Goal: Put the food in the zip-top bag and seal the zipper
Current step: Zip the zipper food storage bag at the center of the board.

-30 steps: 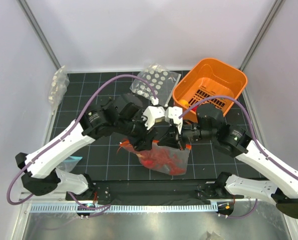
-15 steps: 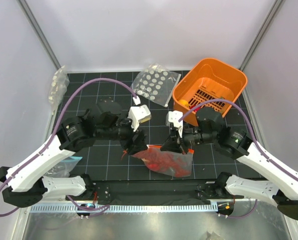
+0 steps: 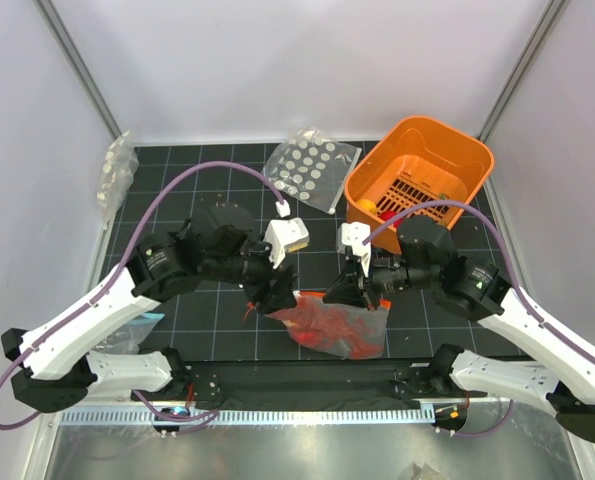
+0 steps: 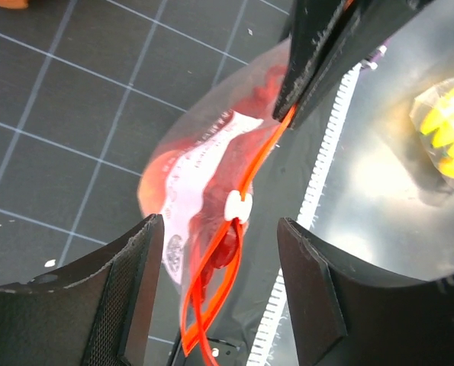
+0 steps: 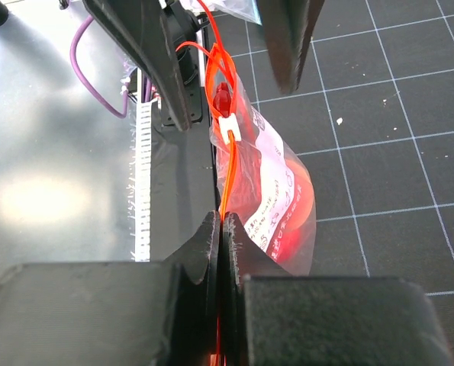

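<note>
The zip-top bag hangs between my two grippers above the table's near edge, with the red food inside it. My right gripper is shut on the orange-red zipper near its middle. My left gripper is open at the bag's left end, its fingers standing on either side of the zipper without touching it. A white slider sits on the strip. Between slider and left gripper the two strips gape apart. Toward the right gripper they run as one line.
An orange slotted basket stands at the back right with an orange ball inside. A clear bag of white discs lies at the back centre. Another clear bag lies at the far left. The metal ledge runs below the table's near edge.
My left arm has drawn back a little to the left, and its gripper still sits at the bag's left end. The right gripper keeps its pinch on the zipper.
</note>
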Robot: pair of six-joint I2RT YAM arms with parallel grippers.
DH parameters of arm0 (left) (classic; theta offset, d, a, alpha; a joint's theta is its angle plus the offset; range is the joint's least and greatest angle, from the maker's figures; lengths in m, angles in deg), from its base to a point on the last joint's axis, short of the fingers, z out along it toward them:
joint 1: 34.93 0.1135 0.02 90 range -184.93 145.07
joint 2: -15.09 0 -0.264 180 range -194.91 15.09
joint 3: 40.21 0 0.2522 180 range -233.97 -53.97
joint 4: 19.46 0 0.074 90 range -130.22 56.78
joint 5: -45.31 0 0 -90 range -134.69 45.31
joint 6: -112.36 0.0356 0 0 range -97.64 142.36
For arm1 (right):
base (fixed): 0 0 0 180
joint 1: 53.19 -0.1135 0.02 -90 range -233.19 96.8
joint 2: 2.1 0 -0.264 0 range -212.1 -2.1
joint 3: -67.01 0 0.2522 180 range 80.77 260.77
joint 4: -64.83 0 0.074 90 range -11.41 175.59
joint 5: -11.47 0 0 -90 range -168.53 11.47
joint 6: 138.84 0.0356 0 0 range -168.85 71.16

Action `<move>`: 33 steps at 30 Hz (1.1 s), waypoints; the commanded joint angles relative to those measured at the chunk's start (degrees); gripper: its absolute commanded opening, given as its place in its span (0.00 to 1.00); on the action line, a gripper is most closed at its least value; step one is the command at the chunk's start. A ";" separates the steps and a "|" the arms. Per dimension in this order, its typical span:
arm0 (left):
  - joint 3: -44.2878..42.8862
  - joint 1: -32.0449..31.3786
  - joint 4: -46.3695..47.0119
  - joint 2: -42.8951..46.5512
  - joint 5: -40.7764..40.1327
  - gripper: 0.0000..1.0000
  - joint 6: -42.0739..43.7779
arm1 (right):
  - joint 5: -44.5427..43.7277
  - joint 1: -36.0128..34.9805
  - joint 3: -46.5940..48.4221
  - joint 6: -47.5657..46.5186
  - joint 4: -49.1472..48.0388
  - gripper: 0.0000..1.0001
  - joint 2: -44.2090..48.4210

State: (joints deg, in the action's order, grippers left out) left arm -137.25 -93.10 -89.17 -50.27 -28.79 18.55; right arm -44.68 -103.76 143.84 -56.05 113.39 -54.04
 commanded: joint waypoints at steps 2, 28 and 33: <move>1.72 -0.28 2.77 -0.03 4.49 0.63 0.12 | 0.96 -0.32 1.53 1.05 -3.34 0.01 1.93; -2.67 -0.36 1.63 -3.98 10.38 0.00 -0.05 | 3.42 -0.32 0.12 0.61 -6.42 0.48 -2.46; -3.28 -0.36 1.10 -4.16 9.68 0.00 0.04 | 4.21 -0.32 0.39 -1.67 -4.93 0.49 -4.22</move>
State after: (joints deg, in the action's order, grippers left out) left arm -137.34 -93.12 -90.45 -55.10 -21.10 18.31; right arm -42.04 -103.70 142.88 -55.74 109.83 -57.69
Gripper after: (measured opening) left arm 0.061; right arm 0.488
